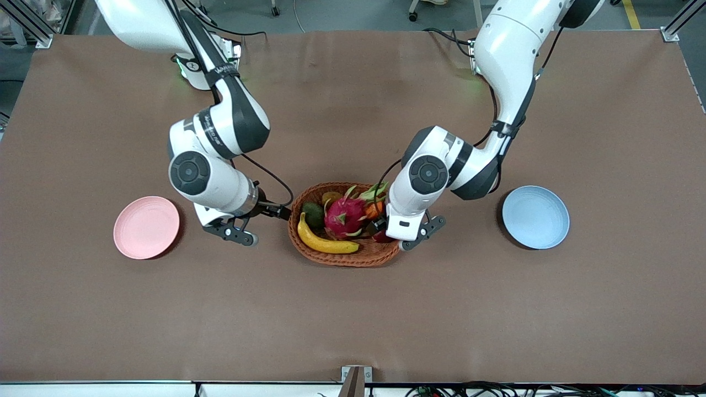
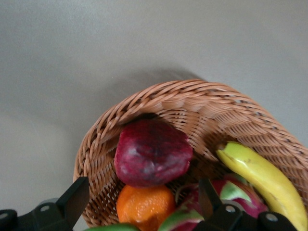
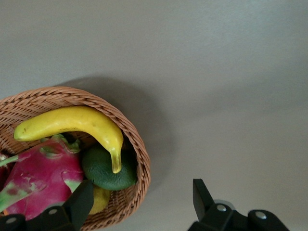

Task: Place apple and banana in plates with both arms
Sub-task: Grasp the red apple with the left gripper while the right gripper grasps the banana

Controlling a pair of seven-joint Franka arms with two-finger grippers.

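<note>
The left gripper (image 2: 139, 204) hangs with its fingers spread wide over the wicker basket (image 1: 345, 225) at the end toward the left arm, directly above the apple (image 2: 153, 152), which lies in the basket against the wall with the orange (image 2: 145, 207) just beside it, and the blue plate (image 1: 535, 216) sits on the table well apart from this gripper, toward the left arm's end. The right gripper (image 3: 139, 199) is also wide open, over the basket's rim at the end toward the right arm. The banana (image 3: 72, 125) lies in the basket close by this gripper, resting across the green fruit (image 3: 108, 169) beside the dragon fruit (image 3: 41, 180), and the pink plate (image 1: 146, 226) lies toward the right arm's end, near this gripper.
</note>
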